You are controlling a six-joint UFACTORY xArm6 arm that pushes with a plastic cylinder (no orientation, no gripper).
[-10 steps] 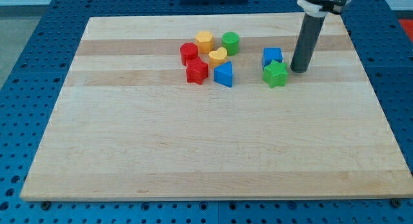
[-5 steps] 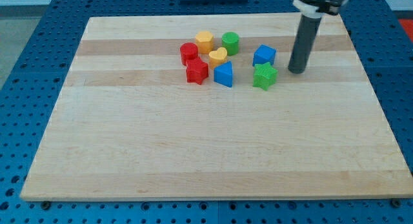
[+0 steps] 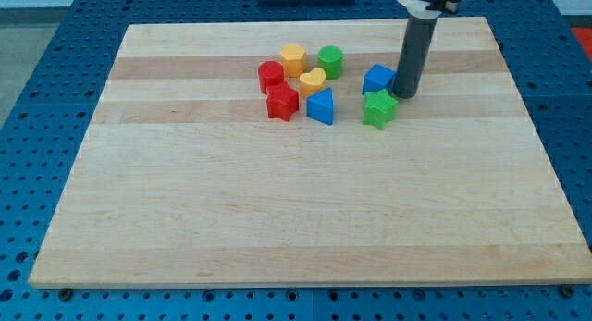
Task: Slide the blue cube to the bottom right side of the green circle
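Observation:
The blue cube (image 3: 377, 79) sits on the wooden board (image 3: 305, 219) toward the view's upper right, to the right of and slightly below the green circle (image 3: 330, 60). My tip (image 3: 405, 95) stands right against the blue cube's right side, just above and to the right of the green star (image 3: 379, 109). The green star lies directly below the blue cube, touching or nearly touching it.
A cluster lies left of the blue cube: a yellow hexagon (image 3: 293, 58), a red cylinder (image 3: 271, 77), a yellow heart (image 3: 313, 82), a red star (image 3: 282, 103) and a blue triangle (image 3: 320, 106). The green circle is at the cluster's upper right.
My tip has moved left, from a gap to the right of the blocks up to the blue cube's right side. The blue cube and green star shifted left earlier.

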